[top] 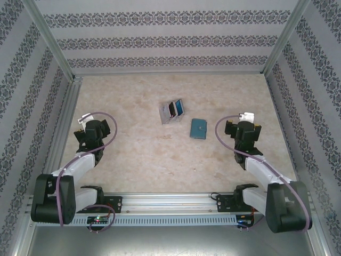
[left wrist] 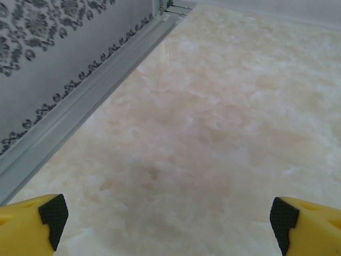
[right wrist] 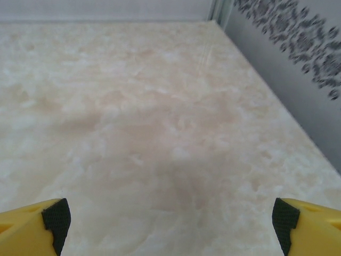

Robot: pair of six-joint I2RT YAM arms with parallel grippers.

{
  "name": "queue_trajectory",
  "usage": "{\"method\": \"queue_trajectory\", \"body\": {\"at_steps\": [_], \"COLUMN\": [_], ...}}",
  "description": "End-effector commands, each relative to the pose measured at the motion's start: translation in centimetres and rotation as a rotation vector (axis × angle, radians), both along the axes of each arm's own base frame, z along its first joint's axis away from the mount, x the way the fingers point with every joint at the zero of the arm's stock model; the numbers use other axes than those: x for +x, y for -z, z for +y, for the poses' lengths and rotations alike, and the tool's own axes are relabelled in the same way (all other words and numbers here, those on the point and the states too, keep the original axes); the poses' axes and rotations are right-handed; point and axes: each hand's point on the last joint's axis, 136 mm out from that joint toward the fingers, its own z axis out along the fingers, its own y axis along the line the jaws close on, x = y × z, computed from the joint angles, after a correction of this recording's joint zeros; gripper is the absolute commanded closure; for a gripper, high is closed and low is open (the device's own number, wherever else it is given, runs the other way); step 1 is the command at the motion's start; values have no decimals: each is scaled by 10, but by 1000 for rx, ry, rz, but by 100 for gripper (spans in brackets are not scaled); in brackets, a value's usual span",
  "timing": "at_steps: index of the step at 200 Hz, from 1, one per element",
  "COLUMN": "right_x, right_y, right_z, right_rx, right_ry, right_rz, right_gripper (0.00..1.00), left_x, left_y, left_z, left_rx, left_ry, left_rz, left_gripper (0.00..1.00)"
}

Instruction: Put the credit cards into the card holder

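Observation:
In the top view, the card holder (top: pixel 199 128), a small teal wallet, lies shut and flat on the table near the middle. Just to its upper left, the credit cards (top: pixel 175 109), a dark red one and a blue one, stand in a clear slotted stand (top: pixel 165 115). My left gripper (top: pixel 95 127) hovers well to the left of them, and its jaws (left wrist: pixel 168 221) are open over bare table. To the right of the wallet, my right gripper (top: pixel 242 127) is also open (right wrist: pixel 170 221) with nothing between its yellow fingers (right wrist: pixel 34 224).
The pale marbled table (top: pixel 138 154) is boxed in by patterned walls (top: pixel 21 106) with aluminium rails (left wrist: pixel 80 101) along the edges. A wall (right wrist: pixel 298 69) runs along the right side in the right wrist view.

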Motion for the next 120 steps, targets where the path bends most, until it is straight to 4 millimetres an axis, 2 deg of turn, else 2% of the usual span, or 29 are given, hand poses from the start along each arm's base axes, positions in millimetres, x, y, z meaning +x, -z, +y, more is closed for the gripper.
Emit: {"method": "queue_trajectory", "body": {"at_steps": [1,24,56,70,97,120], "right_x": [16,21,28,29,31,38], "right_y": [-16,-12,-14,-13,-16,-4], "right_z": [8,8,7,11,23,27], "right_rx": [-12,-4,18,27,55,79], "right_ry": [-69,-68,-71,-96,-164,-180], "right_rz": [-115,-140,-159,-158,-196,-233], "right_gripper": [2,2,2,2,2,2], "left_x": [23,33,40,44,63,65], "left_y": [-18,-5,-6,0,25,26], "left_z": [-9,-23,-36,-41,-56,-62], "left_rx": [15,0,23,33,21,30], "left_ry": [91,179,275,311,404,436], "left_rz": [-117,-125,-140,-155,-81,-72], "left_gripper": [1,1,1,1,0,1]}}
